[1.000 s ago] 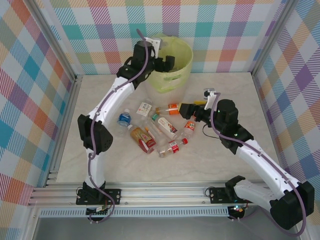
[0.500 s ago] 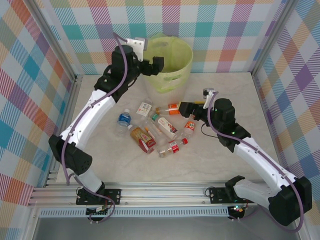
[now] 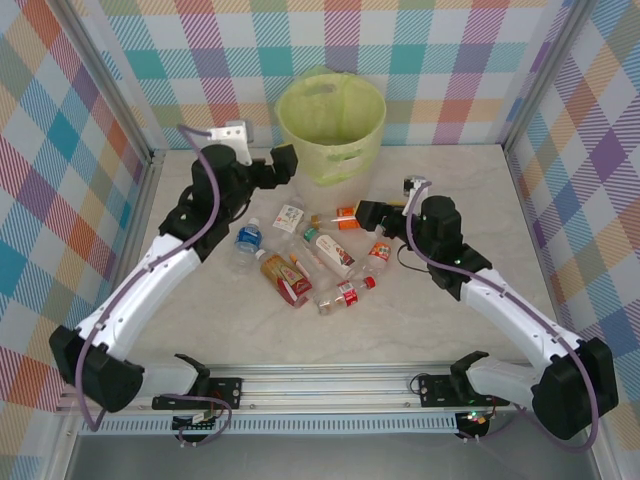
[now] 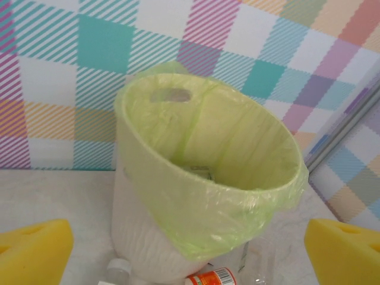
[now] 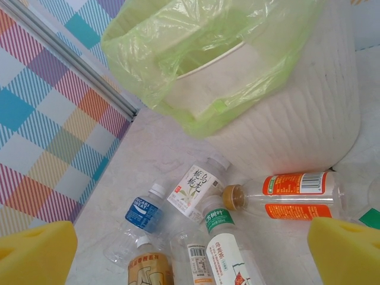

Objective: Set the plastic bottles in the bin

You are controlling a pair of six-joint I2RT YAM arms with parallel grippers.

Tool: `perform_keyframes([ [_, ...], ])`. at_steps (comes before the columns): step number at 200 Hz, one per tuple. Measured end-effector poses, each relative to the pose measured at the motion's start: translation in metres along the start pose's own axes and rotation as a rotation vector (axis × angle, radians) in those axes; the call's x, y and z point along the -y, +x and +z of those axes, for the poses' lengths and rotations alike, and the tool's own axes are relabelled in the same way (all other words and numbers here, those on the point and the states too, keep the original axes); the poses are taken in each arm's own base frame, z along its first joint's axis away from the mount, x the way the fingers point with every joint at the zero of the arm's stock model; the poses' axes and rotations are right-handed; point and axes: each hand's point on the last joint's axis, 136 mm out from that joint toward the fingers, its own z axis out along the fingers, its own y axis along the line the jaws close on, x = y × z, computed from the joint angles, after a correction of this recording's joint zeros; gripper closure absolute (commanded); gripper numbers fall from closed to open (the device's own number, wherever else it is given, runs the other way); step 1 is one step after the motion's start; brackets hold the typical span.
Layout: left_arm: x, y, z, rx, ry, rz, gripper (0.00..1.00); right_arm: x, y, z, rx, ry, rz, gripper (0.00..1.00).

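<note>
Beside the round cream-white bin with yellow-green bag liner (image 3: 350, 150), my left claw (image 3: 284, 166) has come back from above the rim, open and empty. My right claw (image 3: 366, 212) hangs open over the small clear plastic bottles (image 3: 335, 256) on the tabletop (image 3: 200, 320); I judge many still wait.

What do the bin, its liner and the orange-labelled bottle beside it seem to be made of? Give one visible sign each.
Bin: likely rigid plastic, matte cream, faintly ribbed wall.
Liner: thin plastic film, translucent yellow-green, wrinkled, with a cut handle hole.
Orange-labelled bottle: clear glossy plastic; the table shows through it.
</note>
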Motion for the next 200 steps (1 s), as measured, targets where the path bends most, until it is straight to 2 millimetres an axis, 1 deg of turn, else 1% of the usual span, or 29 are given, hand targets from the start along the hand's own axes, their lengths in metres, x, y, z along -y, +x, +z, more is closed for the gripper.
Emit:
perform_keyframes([
  [19, -0.016, 0.015, -0.019, -0.005, -0.042, -0.081, 0.00, 0.001, 0.000, 0.002, 0.002, 0.004, 0.000, 0.00],
  [38, -0.030, 0.036, -0.031, -0.035, -0.079, -0.151, 0.00, 0.002, 0.000, 0.005, 0.007, 0.004, 0.000, 0.00],
  [75, -0.054, 0.086, -0.035, -0.139, -0.158, -0.242, 0.00, 0.003, -0.001, 0.013, 0.025, -0.008, -0.003, 0.00],
  [105, -0.073, 0.135, -0.043, -0.241, -0.224, -0.315, 0.00, 0.009, 0.005, 0.015, 0.034, -0.005, -0.004, 0.00],
  [125, -0.082, 0.162, -0.048, -0.314, -0.268, -0.370, 0.00, 0.011, 0.005, 0.015, 0.048, 0.001, -0.006, 0.00],
  [156, -0.088, 0.196, -0.055, -0.405, -0.301, -0.457, 0.00, 0.013, 0.002, 0.015, 0.070, 0.008, -0.007, 0.00],
  [200, -0.098, 0.258, -0.066, -0.548, -0.369, -0.566, 0.00, 0.014, 0.002, 0.015, 0.081, 0.010, -0.008, 0.00],
])
